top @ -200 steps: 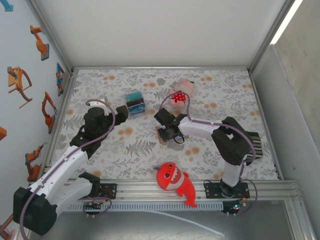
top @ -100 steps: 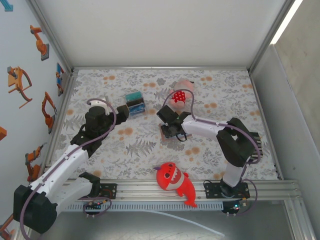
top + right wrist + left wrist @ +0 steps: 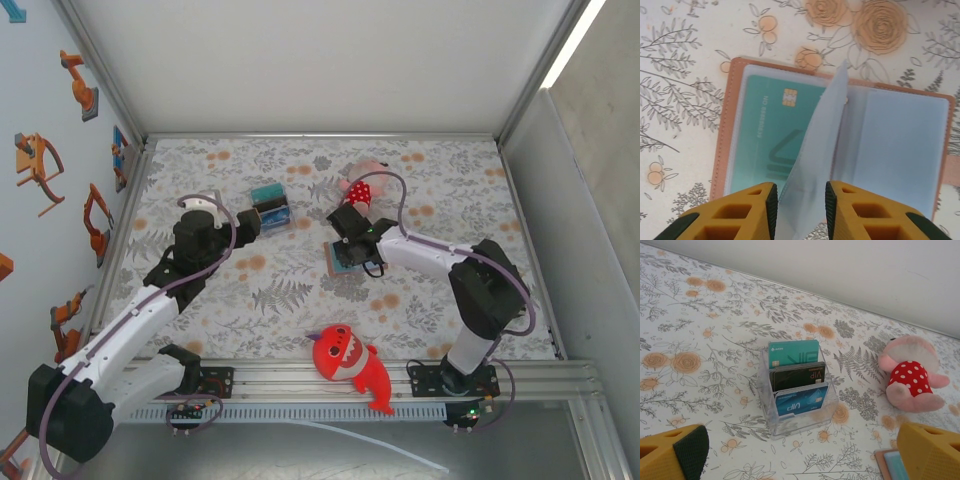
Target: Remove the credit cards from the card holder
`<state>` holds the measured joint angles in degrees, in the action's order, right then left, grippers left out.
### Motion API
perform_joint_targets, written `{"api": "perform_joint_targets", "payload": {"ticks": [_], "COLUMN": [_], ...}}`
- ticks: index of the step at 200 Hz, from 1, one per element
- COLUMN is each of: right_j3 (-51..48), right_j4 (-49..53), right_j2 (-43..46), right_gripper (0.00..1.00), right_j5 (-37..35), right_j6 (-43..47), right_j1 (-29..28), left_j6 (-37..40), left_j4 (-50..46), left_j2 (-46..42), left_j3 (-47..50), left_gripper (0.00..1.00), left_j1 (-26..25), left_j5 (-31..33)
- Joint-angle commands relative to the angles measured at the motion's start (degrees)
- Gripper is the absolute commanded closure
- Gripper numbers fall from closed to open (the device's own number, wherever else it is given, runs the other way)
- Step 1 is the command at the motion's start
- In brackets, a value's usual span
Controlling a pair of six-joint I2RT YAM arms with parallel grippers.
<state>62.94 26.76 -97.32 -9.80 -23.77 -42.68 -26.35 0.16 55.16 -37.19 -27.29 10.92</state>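
- since a second ago the right end effector [image 3: 799, 205] has shifted up the table [image 3: 300, 290], part open around a clear sleeve of the open card holder [image 3: 890, 145].
- left end effector [image 3: 800, 460] hangs wide near a clear card stand [image 3: 796, 390].
- risk: the teal card [image 3: 775, 135] stays tucked in, so lifting may drag the holder.

A floral-patterned table [image 3: 280, 300] sits enclosed by pale walls [image 3: 320, 60].

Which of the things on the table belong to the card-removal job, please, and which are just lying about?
Job:
card holder, lying open
teal card in its left sleeve
right gripper, a clear sleeve leaf between its fingers

Lying about:
clear stand with three cards
pink plush
red shark plush
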Motion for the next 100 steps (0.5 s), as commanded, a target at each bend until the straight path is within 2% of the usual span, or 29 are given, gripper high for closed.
{"api": "perform_joint_targets", "payload": {"ticks": [1,100], "right_j3": [-1.6,-8.6], "right_j4": [1.4,-1.9], "right_j2": [2.1,7.4], "right_gripper": [0.68,0.68], "right_j5": [-1.5,1.2], "right_j6": [0.1,-0.7], "right_j1": [1.1,7.6], "left_j6": [1.4,2.8], "left_j4": [0.1,-0.7], "left_j2": [0.2,2.2], "left_j3": [-2.2,-4.1], "left_gripper": [0.03,0.03], "left_j1": [-0.5,-3.0], "left_j5": [0.8,2.2]}}
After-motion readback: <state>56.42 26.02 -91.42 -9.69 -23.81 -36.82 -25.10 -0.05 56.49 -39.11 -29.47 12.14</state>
